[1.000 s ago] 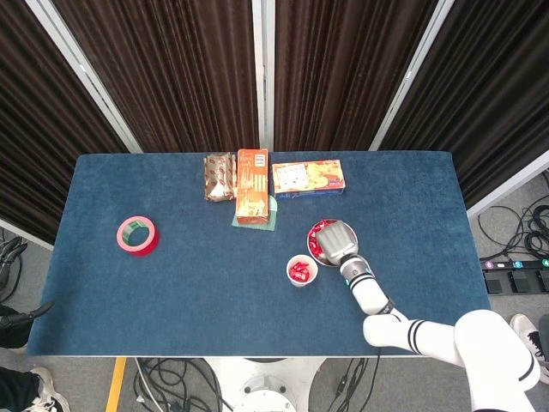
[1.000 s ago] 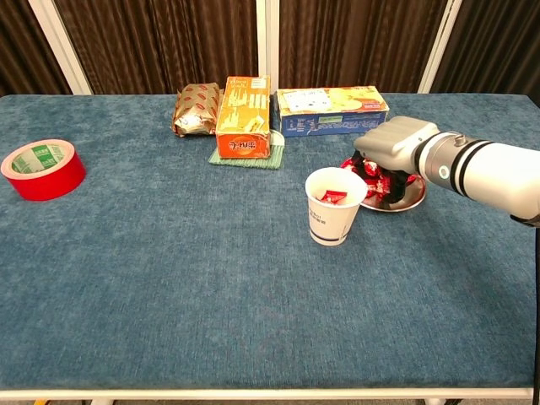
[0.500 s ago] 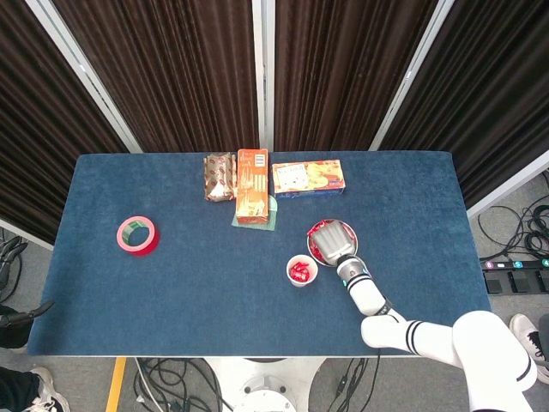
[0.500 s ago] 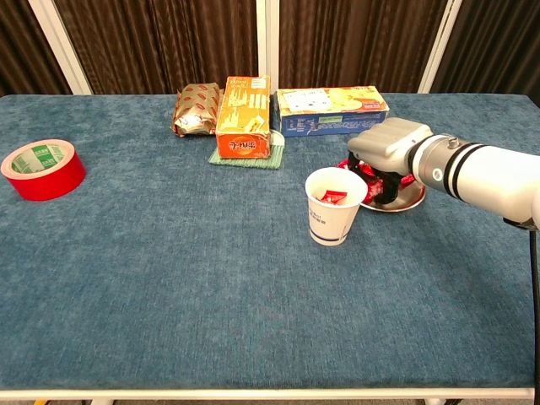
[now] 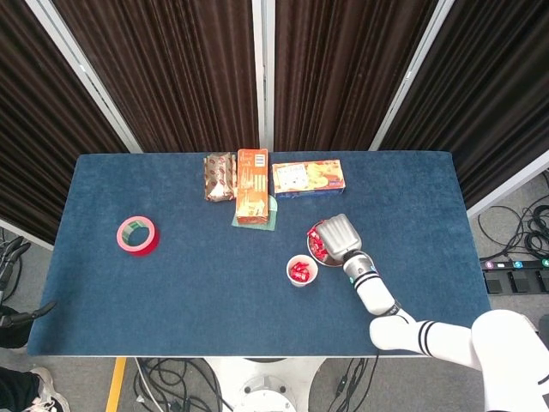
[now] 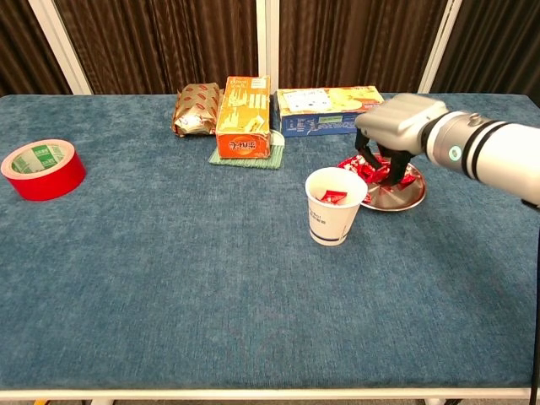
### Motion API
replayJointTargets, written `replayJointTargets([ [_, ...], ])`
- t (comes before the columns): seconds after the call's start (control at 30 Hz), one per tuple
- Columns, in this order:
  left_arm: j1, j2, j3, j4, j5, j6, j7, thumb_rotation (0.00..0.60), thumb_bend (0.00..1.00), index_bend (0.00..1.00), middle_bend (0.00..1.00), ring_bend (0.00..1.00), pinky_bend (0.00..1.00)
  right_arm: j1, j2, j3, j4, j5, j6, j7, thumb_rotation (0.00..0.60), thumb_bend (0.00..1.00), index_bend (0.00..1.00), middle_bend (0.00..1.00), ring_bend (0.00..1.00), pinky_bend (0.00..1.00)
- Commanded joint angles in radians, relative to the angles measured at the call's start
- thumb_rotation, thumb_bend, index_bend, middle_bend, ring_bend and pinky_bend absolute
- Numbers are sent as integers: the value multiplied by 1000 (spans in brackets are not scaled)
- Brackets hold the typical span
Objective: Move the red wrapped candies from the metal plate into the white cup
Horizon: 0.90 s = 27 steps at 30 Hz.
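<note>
I see a blue carpeted counter before dark curtains. Left to right: red tape roll, snack boxes, cup holding candies, plate of candies. My right hand is down there; whether it grasps any, I cannot tell.

cup: just left-front of plate
boxes: behind plate
tape: far left

Both pictures are lit brightly and evenly from above. Only small, soft shadows are seen on the blue carpeted desk. Everything but the moving right hand is shown sharp, without glare.
</note>
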Motion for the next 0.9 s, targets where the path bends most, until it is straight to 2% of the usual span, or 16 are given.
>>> replayJointTargets([
  [0.03,-2,3,0,-9,3,3,5,600,130,126,75,34,111,-10,61,23,-82,-26,45,10,600,211,678,1000,1000,1000],
  [0.2,-2,11,-1,-26,2,4,16,600,130,126,75,34,111,-9,137,43,-223,-73,97,-2,600,211,678,1000,1000,1000],
  [0.4,0,20,-3,-46,4,14,30,600,130,126,75,34,110,-9,154,23,-339,-124,122,-33,600,212,680,1000,1000,1000],
  [0.73,8,35,-3,-68,0,22,38,600,130,126,75,34,110,-5,115,-6,-351,-142,104,-39,600,205,679,1000,1000,1000],
  [0.9,10,34,-2,-65,-1,21,35,600,129,126,75,34,111,0,108,-9,-339,-129,81,-32,600,48,616,1000,1000,1000],
])
